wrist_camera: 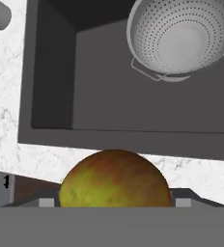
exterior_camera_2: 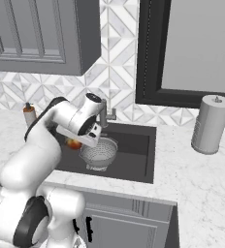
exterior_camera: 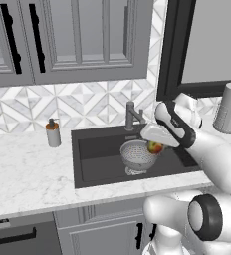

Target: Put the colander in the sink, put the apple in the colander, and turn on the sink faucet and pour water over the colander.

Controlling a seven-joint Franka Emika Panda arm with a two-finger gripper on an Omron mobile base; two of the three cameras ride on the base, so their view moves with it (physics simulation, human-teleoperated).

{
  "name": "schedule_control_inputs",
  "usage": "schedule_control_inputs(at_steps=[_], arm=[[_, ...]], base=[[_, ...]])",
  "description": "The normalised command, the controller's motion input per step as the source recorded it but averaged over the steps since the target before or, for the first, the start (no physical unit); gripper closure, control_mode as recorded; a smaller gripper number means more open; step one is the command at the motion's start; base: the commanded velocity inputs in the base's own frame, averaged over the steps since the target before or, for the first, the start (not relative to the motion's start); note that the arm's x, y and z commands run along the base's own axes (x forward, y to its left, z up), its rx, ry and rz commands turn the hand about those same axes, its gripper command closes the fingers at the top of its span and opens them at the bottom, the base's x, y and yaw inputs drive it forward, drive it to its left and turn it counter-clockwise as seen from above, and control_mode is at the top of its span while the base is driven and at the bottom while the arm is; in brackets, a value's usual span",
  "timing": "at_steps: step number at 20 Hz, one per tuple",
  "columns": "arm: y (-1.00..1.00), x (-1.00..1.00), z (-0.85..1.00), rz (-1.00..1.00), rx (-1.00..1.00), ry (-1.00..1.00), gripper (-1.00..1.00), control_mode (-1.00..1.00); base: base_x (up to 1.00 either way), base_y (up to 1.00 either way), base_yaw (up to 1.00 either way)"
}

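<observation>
One gripper [exterior_camera: 156, 144] of ours clasping the apple [exterior_camera: 155, 147], off to one side of the colander [exterior_camera: 138, 155], colander upright in the sink [exterior_camera: 90, 167], faucet [exterior_camera: 131, 116] behind it.

From my station all three feeds come through bright and evenly lit, with flat rendered light and no glare on the white marble tabletop [exterior_camera: 28, 169]. The sink [exterior_camera: 95, 159] is the darkest area, with only a soft shadow along its inner walls, and the colander [wrist_camera: 181, 38] shows a gentle sheen in the hand view. Edges look a little soft and jagged at this resolution, though I see no motion blur or bending at the frame borders; the apple [wrist_camera: 115, 179], close to the lens, looks slightly soft.
</observation>
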Motion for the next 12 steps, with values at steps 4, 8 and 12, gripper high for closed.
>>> schedule_control_inputs(at_steps=[4,8,12], arm=[[-0.52,0.43,-0.04,0.1,0.06,-0.01,1.0,-1.0],[-0.4,0.56,-0.1,0.17,0.03,0.0,1.0,-1.0],[-0.43,0.4,-0.18,0.16,0.03,-0.06,1.0,-1.0]], base=[[0.0,0.0,0.0],[0.0,0.0,0.0],[0.0,0.0,0.0]])
